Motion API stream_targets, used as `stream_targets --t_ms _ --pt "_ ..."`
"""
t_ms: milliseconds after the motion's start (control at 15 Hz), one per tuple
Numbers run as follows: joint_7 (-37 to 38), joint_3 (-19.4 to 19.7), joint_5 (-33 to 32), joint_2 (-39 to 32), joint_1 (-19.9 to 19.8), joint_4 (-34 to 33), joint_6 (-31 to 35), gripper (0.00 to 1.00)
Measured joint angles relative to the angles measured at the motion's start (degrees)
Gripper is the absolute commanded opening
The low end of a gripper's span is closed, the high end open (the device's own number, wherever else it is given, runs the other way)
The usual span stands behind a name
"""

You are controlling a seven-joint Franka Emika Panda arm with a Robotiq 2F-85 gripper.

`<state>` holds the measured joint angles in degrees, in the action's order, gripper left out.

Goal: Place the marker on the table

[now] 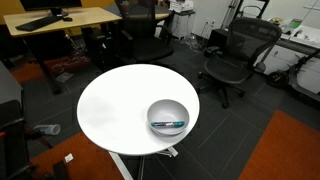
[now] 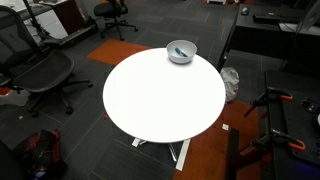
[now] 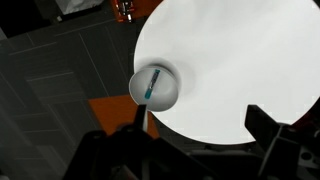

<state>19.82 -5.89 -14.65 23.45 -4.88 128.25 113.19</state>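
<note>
The marker [image 1: 168, 124], a thin dark stick with a teal part, lies inside a small white bowl [image 1: 168, 114] near the edge of the round white table [image 1: 115, 105]. The bowl [image 2: 181, 51] with the marker [image 2: 180, 53] sits at the table's [image 2: 160, 95] far edge in an exterior view. In the wrist view the marker [image 3: 151, 85] lies in the bowl [image 3: 166, 90] on the table [image 3: 230, 60]. My gripper [image 3: 200, 135] is open and empty, high above the table, well away from the bowl. The arm does not show in either exterior view.
Black office chairs [image 1: 232, 55] [image 2: 35, 70] stand around the table. A light-wood desk [image 1: 60, 20] with a keyboard is at the back. Orange carpet patches [image 1: 290, 150] lie on the dark floor. A dark desk [image 2: 275, 35] stands beyond the table.
</note>
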Motion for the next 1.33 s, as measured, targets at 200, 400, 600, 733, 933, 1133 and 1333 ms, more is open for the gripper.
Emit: stream_targets --t_ms 200,400,600,733,933,1133,1333 --pt "0.0 3.6 0.0 -4.2 -1.5 -2.6 1.7 1.00" --pt "-0.1 7.2 0.6 -9.1 -2.5 -4.9 4.7 1.00" --pt "-0.1 9.9 2.8 -13.6 -3.0 -6.4 8.6 1.00" --pt "-0.1 11.1 4.7 -16.2 -3.1 -6.8 10.9 1.00" --pt "-0.1 12.4 6.0 -19.6 -3.2 -7.1 13.8 1.00" --pt "-0.1 13.3 6.4 -22.8 -3.5 -7.3 16.2 1.00" --pt "-0.3 14.0 7.3 -26.1 -3.7 -7.4 19.0 1.00"
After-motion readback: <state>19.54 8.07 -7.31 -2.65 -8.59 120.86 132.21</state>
